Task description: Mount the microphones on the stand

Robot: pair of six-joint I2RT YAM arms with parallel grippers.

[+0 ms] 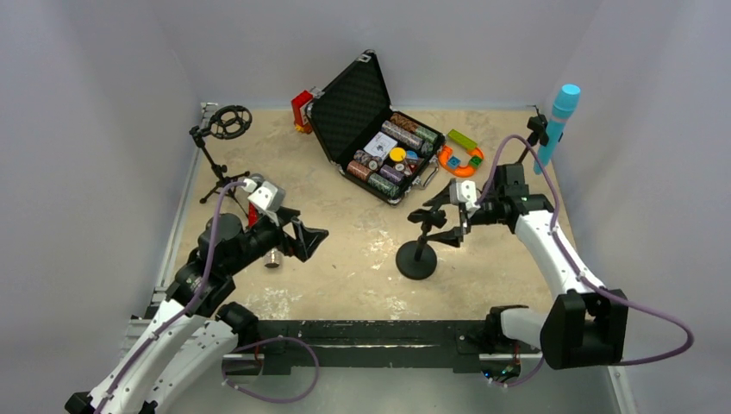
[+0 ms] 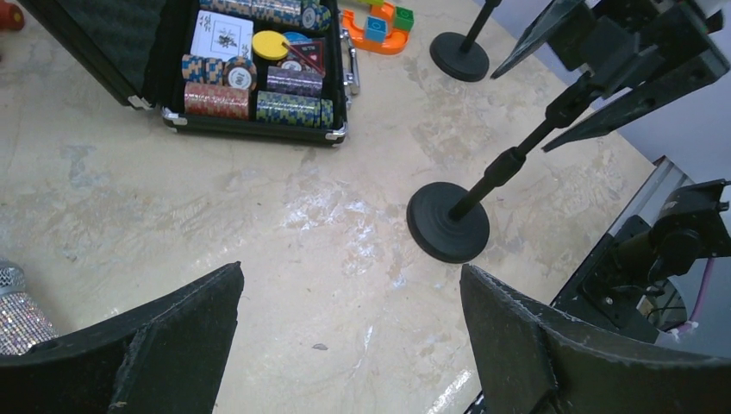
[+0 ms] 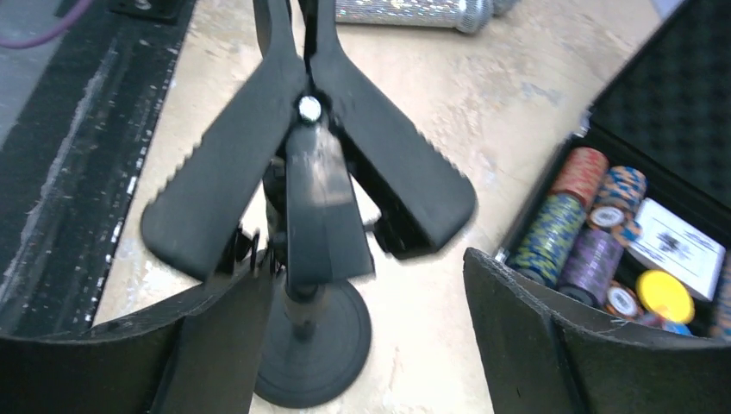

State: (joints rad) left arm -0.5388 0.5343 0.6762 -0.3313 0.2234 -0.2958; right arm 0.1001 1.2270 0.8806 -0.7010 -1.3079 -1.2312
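The light blue microphone (image 1: 562, 116) stands tilted in the clip of the back right stand (image 1: 540, 129). The glittery silver microphone (image 1: 274, 257) lies on the table under my left arm; its head shows at the left wrist view's edge (image 2: 17, 315) and its body at the top of the right wrist view (image 3: 405, 10). Only a red sliver (image 1: 253, 216) shows behind my left wrist. My left gripper (image 1: 312, 241) (image 2: 349, 285) hangs open over bare table. My right gripper (image 1: 454, 221) (image 3: 362, 285) is open around the empty clamp (image 3: 302, 164) of the round-based stand (image 1: 417, 259) (image 3: 315, 341) (image 2: 448, 222), its pole beside the left finger.
An open black case (image 1: 358, 103) with poker chips (image 2: 259, 86) sits at the back centre, orange and green toy pieces (image 1: 461, 155) to its right. A tripod stand with a ring mount (image 1: 226, 121) is at the back left. White walls enclose the table.
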